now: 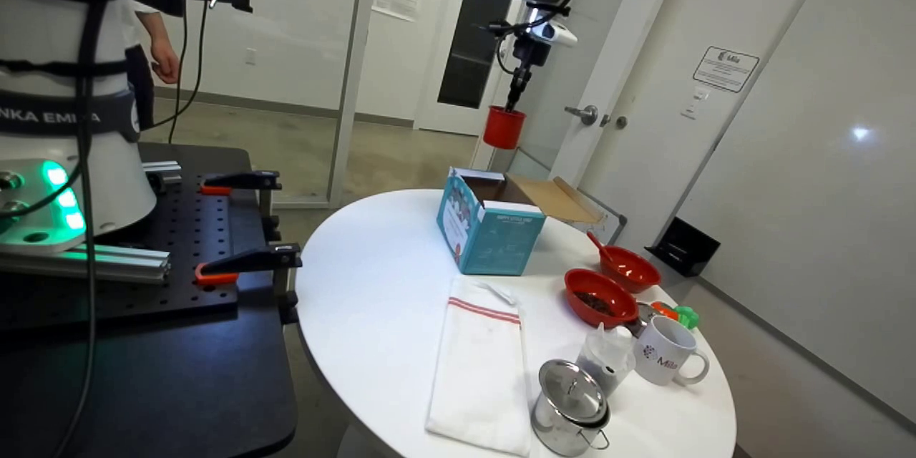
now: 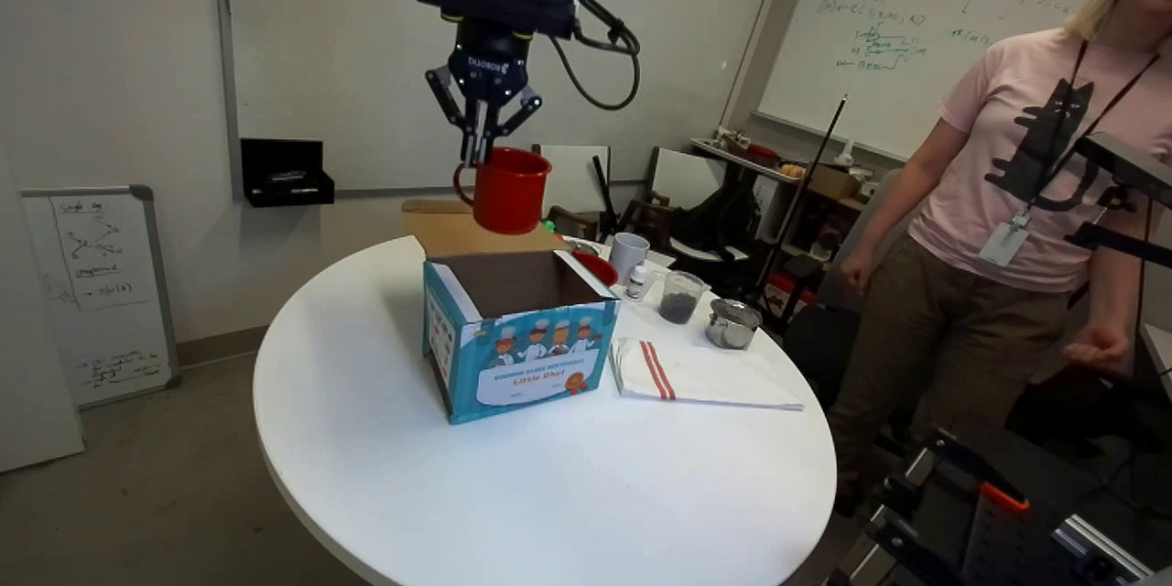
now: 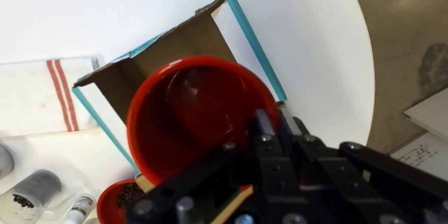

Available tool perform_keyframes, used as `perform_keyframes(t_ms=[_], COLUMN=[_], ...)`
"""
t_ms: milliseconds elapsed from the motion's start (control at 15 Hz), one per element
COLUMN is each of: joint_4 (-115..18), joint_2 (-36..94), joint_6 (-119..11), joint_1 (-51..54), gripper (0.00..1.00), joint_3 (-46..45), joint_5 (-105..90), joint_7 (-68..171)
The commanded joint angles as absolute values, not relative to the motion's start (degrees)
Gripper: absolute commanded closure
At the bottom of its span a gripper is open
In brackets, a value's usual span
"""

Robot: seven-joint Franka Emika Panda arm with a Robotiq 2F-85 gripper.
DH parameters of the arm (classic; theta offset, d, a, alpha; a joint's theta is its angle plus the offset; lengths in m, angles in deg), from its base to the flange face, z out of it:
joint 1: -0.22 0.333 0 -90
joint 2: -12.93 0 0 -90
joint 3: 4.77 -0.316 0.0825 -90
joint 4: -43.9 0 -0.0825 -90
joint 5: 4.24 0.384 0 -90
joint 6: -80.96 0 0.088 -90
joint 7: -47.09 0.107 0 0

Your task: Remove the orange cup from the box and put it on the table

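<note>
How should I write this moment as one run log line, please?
end effector: closed on red cup at rim | red cup: in air, out of box | box: open, on table | placement: pending

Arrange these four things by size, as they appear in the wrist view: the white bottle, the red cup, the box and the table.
Largest: table
Next: box and red cup, order unsure, as the cup is nearer the camera and hides part of the box
Smallest: white bottle
</note>
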State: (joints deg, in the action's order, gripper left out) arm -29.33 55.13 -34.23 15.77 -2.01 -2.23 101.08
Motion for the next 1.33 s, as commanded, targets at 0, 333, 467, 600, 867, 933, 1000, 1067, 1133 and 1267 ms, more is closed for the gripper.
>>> perform_keyframes(t_ms=[0, 333, 467, 600, 867, 933, 1000, 1067, 1133, 1267], joint_4=[-39.4, -53.5, -59.3, -65.5, -77.9, -81.1, -84.2, -87.5, -90.1, -92.9], joint_2=[46.5, 38.4, 36.3, 33.8, 28.1, 26.4, 24.7, 23.0, 21.7, 20.8], joint_6=[-36.9, -43.5, -47.1, -51.5, -59.7, -62.0, -64.2, -66.5, -68.6, -71.8], joint_1=[16.9, 15.2, 14.2, 12.8, 10.6, 9.8, 9.2, 8.4, 7.6, 6.0], gripper=[0.98, 0.98, 0.98, 0.98, 0.98, 0.98, 0.98, 0.98, 0.98, 0.98], joint_3=[-0.1, 0.7, 1.1, 1.5, 2.9, 3.1, 3.4, 3.6, 3.6, 3.2], joint_5=[-6.1, -7.8, -8.1, -7.2, -7.6, -7.2, -7.4, -7.5, -7.7, -7.6], joint_7=[107.1, 115.8, 118.6, 121.7, 128.2, 129.2, 130.0, 130.4, 130.0, 128.1])
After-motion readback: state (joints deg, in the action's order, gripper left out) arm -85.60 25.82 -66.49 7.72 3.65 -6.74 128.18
